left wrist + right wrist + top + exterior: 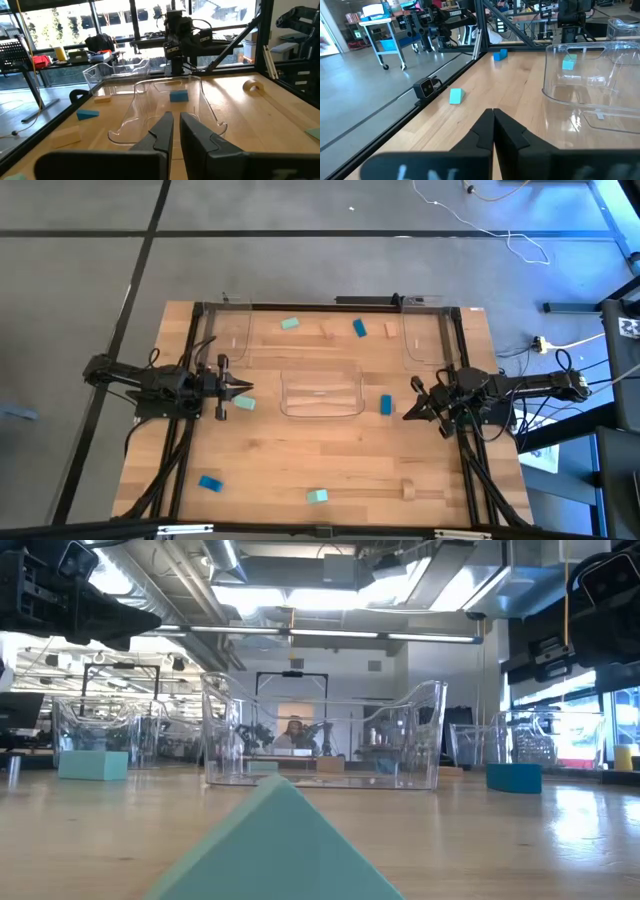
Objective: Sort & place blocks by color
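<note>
There are three clear trays. One big tray (322, 394) sits in the middle of the table (330, 470). Two more trays (232, 332) (425, 335) stand behind it, one at each far corner.

There are three bright blue blocks: one (386, 404) just right of the big tray, one (359, 327) behind it, one (209, 482) in front, off to the left.

There are three mint blocks: one (243, 403) left of the big tray, one (290, 323) behind it, one (317, 496) in front.

There are three tan wood blocks: two (327, 332) (389, 331) behind the big tray, one (408, 489) in front, to the right.
</note>
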Action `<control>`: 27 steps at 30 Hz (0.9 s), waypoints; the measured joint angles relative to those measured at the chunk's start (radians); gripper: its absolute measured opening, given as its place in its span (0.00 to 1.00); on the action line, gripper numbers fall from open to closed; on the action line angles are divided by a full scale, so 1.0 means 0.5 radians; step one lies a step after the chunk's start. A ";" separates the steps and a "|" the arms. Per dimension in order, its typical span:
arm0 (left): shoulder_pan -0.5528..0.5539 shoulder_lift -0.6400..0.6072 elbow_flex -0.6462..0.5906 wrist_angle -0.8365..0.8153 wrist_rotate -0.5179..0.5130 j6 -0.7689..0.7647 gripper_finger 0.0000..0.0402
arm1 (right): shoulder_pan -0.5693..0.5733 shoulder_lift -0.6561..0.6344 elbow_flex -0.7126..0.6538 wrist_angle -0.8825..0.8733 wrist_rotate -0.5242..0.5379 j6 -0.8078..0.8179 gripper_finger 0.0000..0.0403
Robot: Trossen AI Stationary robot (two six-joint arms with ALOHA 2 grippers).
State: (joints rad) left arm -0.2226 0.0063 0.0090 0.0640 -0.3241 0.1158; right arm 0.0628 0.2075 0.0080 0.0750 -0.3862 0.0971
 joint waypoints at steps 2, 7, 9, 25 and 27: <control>0.000 0.000 0.000 0.001 0.000 0.000 0.06 | 0.000 0.000 0.000 0.000 0.001 0.000 0.02; -0.001 0.000 0.000 0.001 0.000 0.000 0.06 | 0.000 0.000 0.000 0.000 0.021 -0.213 0.02; 0.000 0.000 0.000 0.000 0.000 0.000 0.06 | 0.000 0.000 0.000 0.001 0.071 -0.454 0.02; 0.000 0.000 0.000 -0.002 -0.018 0.110 0.06 | 0.000 0.000 0.000 0.010 0.157 -0.623 0.02; 0.000 0.000 0.000 -0.002 -0.023 0.242 0.06 | 0.001 0.000 0.000 0.018 0.157 -0.612 0.02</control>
State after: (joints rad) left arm -0.2226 0.0063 0.0089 0.0631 -0.3355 0.2369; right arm 0.0631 0.2073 0.0078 0.0838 -0.3077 -0.2089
